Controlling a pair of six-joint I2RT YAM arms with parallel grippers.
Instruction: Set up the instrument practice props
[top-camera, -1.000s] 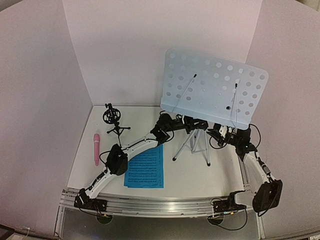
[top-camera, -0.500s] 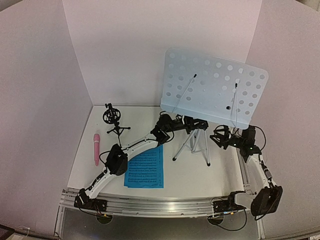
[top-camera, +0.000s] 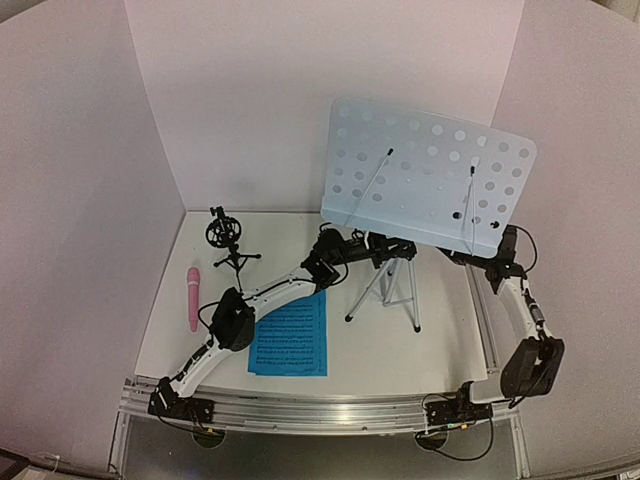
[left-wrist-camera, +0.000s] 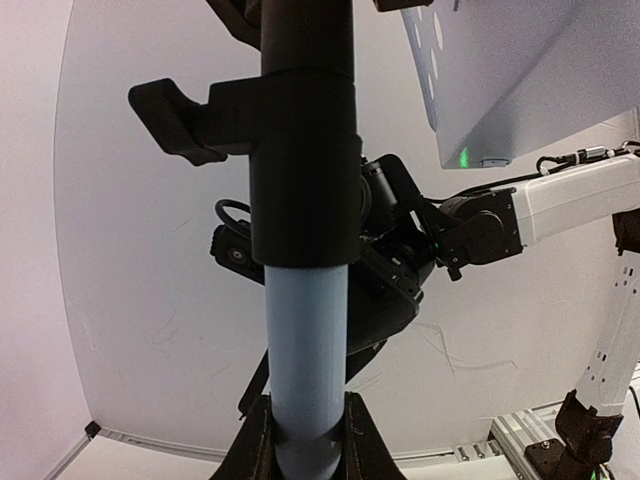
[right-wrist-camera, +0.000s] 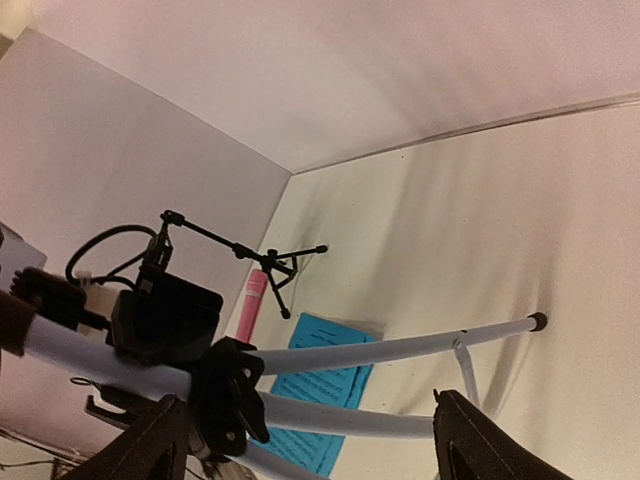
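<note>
Gripping stand pole (left-wrist-camera: 305, 370): left-wrist view only.

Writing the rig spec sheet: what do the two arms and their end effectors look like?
The arms match. The left arm and right arm have white tubular links, bulky black joint housings and thin black cables looping outside the joints. Their bases sit on a silver aluminium rail. The left end effector and right end effector are black, with two fingers each.
</note>
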